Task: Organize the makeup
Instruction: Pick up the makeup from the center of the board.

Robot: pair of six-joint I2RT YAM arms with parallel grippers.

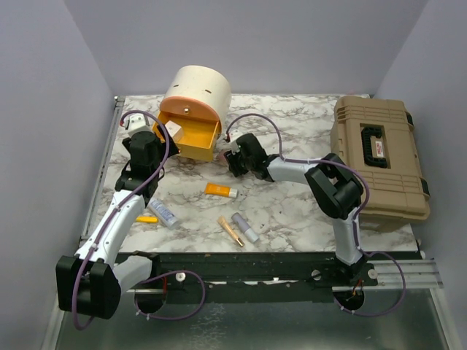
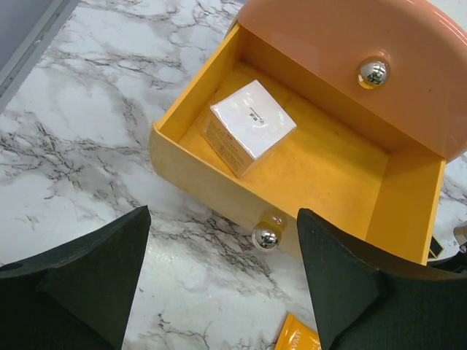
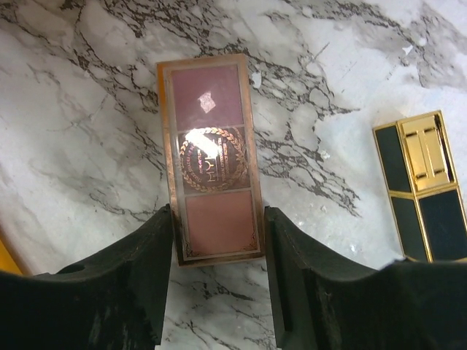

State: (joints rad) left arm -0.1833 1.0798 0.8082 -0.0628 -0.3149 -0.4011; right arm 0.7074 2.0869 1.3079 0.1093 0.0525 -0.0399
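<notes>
Right gripper (image 3: pixel 217 222) jaws pinch the pink palette (image 3: pixel 213 146) at its near end; left gripper (image 2: pixel 222 215) gapes wide, empty.

The cube (image 2: pixel 252 125) is white, drawer (image 2: pixel 405 197) orange, palette (image 3: pixel 213 157) pink, table (image 3: pixel 87 109) grey-veined marble.

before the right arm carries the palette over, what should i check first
1. Right gripper fingers against both long edges of the pink palette: ok
2. Palette lifted off the table: cannot tell
3. Drawer open: ok
4. Bare floor in it beside the white cube: ok
5. Left gripper, open over the drawer front, out of the route: cannot tell
6. Black-and-gold case apart from the palette: ok
</notes>
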